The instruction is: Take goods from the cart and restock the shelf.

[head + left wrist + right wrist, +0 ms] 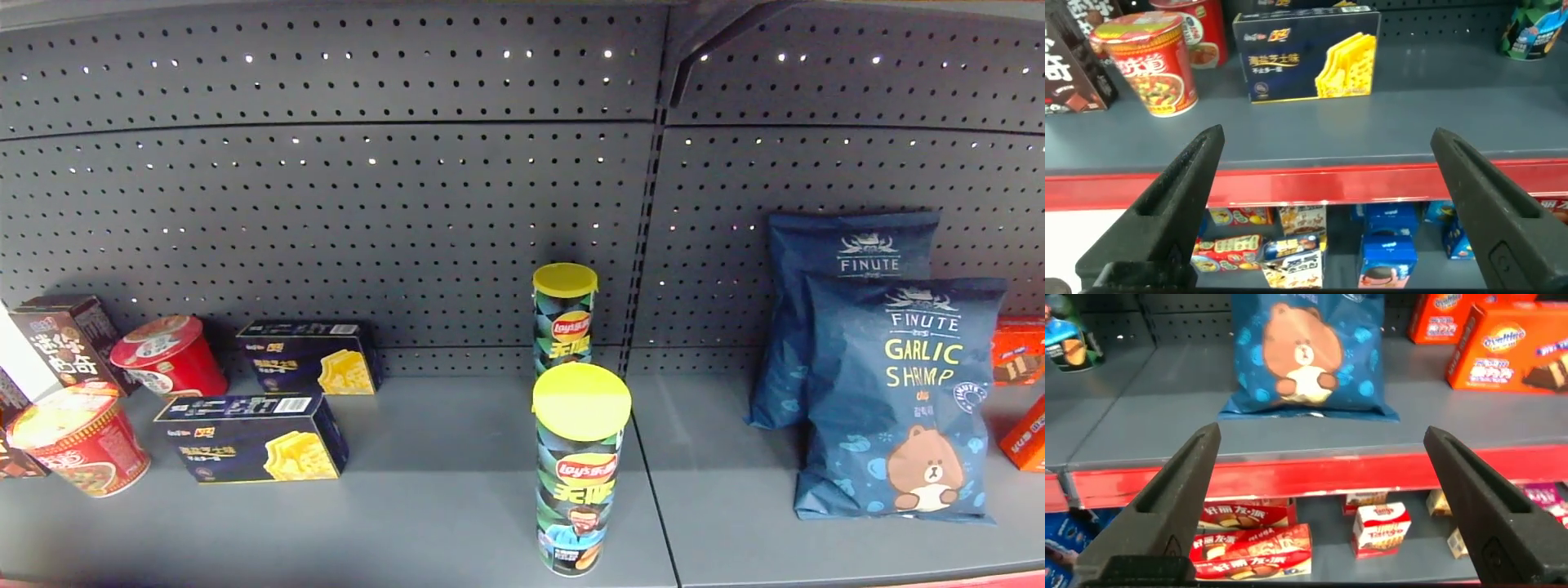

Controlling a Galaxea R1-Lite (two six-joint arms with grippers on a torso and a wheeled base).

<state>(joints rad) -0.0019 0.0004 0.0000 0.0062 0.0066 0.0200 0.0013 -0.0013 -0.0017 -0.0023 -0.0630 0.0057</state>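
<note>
Goods line a grey shelf [449, 482] backed by a perforated panel [326, 204]. Near the middle, a chip can [578, 482] with a yellow lid stands upright close to the front edge, and a second can [563, 322] stands upright behind it by the back edge. Toward the right end, two dark blue snack bags [898, 408] lean one in front of the other, the front one printed with a cartoon bear, and orange boxes [1020, 351] sit just beside them at the right edge. Toward the left end lie two dark blue boxes [253, 437], one behind the other, then two red noodle cups [77, 441] and brown boxes [65, 343] at the left edge. The left hand [1327, 135] hangs just outside the shelf's red front edge, fingers spread wide and empty, facing the front blue box and the nearer noodle cup. The right hand [1323, 431], also wide and empty, hangs before the same edge opposite the bear bag. Below, a lower shelf [1327, 551] carries small packets [1249, 539]
</note>
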